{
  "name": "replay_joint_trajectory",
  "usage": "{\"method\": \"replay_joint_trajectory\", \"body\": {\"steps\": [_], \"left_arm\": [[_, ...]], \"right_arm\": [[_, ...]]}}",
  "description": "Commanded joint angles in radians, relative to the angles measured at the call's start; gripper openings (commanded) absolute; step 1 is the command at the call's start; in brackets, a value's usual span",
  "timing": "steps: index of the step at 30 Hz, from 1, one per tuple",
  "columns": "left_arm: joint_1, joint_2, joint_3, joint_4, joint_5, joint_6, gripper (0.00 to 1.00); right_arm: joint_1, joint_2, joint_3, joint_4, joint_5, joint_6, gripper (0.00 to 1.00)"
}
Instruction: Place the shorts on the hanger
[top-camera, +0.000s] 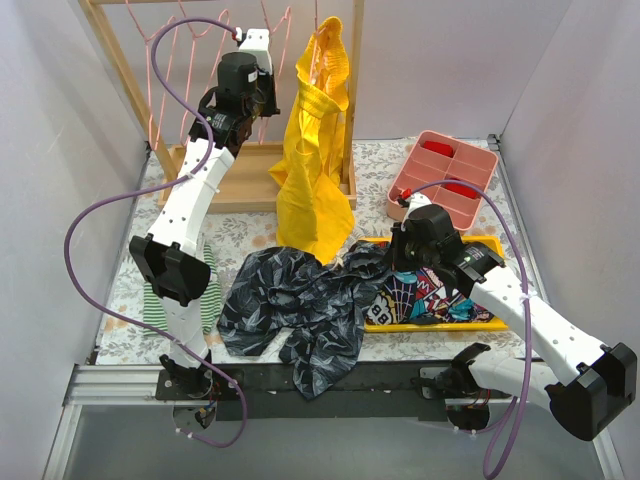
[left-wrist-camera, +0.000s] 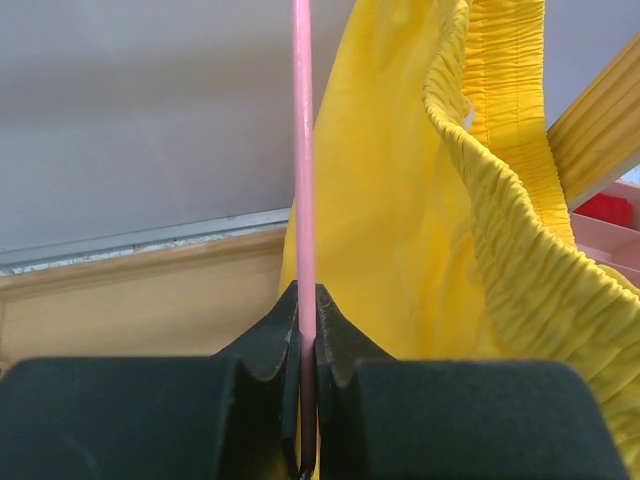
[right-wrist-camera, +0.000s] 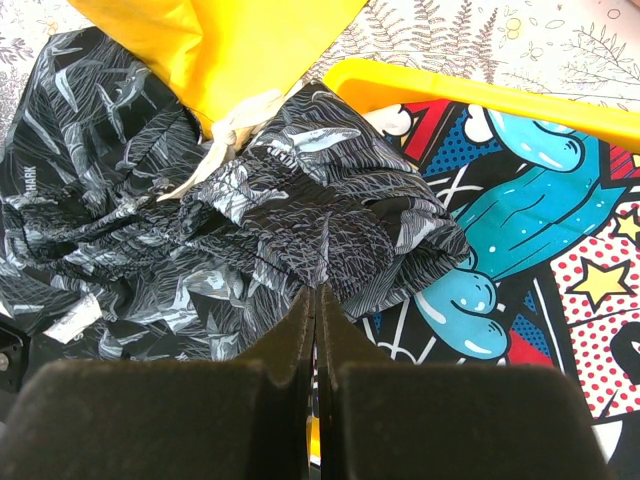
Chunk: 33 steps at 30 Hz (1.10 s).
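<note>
The shorts (top-camera: 295, 300), dark with a pale leafy print and a white drawstring (right-wrist-camera: 225, 140), lie crumpled at the table's front centre, their right edge over the yellow tray (top-camera: 490, 325). My right gripper (top-camera: 398, 262) is shut, its tips (right-wrist-camera: 316, 292) pinching a fold of the shorts (right-wrist-camera: 250, 220). My left gripper (top-camera: 262, 100) is up at the wooden rack, shut (left-wrist-camera: 306, 295) on the thin pink wire of a hanger (left-wrist-camera: 303, 150). Several pink hangers (top-camera: 175, 60) hang on the rack.
A bright yellow garment (top-camera: 315, 150) hangs on the rack (top-camera: 250, 185), right of the held wire (left-wrist-camera: 400, 200). A spider-web graphic cloth (top-camera: 430, 295) lies in the tray. A pink compartment box (top-camera: 445, 170) stands back right. A green-striped cloth (top-camera: 210, 290) lies under the left arm.
</note>
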Motion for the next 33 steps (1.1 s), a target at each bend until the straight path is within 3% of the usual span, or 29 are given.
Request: {"method": "replay_joint_trajectory", "body": {"steps": [1, 16, 33], "left_arm": [[0.006, -0.041, 0.025, 0.037, -0.027, 0.03, 0.0], [0.006, -0.151, -0.062, 0.114, -0.047, 0.039, 0.0], [0.006, -0.466, -0.449, 0.198, -0.017, 0.022, 0.0]], "right_arm": [[-0.001, -0.015, 0.001, 0.035, -0.011, -0.02, 0.01], [-0.001, -0.005, -0.002, 0.043, -0.014, -0.02, 0.01], [-0.001, 0.022, -0.001, 0.052, 0.006, -0.035, 0.01]]}}
